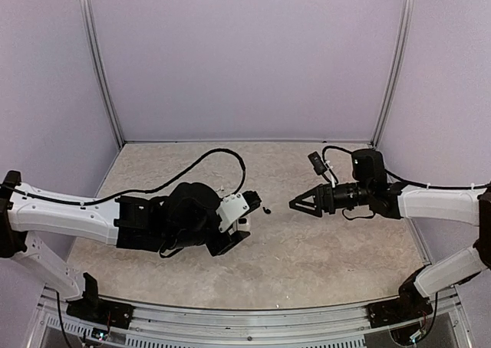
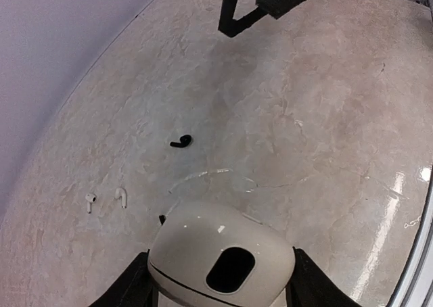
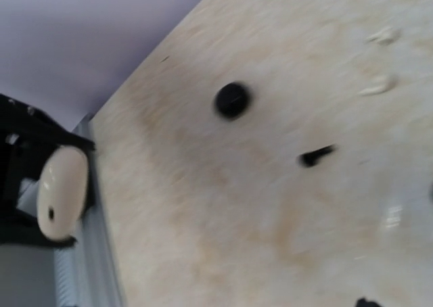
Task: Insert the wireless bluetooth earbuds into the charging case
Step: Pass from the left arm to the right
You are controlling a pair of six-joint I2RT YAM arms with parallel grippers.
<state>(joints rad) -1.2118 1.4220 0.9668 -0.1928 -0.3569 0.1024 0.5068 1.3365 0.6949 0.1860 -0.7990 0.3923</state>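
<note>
- Took in the table [image 1: 322, 264], pale and marbled, across the lower half of the top view.
- Found the left arm [image 1: 69, 214] stretched low from the left edge toward centre with the wrist rolled over. The left gripper [image 2: 220, 283] was clamped on both flanks of the charging case [image 2: 216, 236], at the bottom of the left wrist view.
- Found the right arm [image 1: 437, 204] reaching in level from the right edge, with the right gripper [image 1: 295, 204] aimed at centre and carrying nothing. Saw its jaws spread wide.
- Judged the case rigid, glossy and prone to slip, so best pinched across its flanks. Noted a dark oval opening on its near face.
- Spotted two white earbuds [image 2: 122, 197] loose on the table at left-centre of the left wrist view, and a black earbud [image 2: 180, 142] above them nearer centre.
- Judged all of these featherlight, hard and slick — apt to skitter. Best nipped gently across the stem, squarely from above.
</note>
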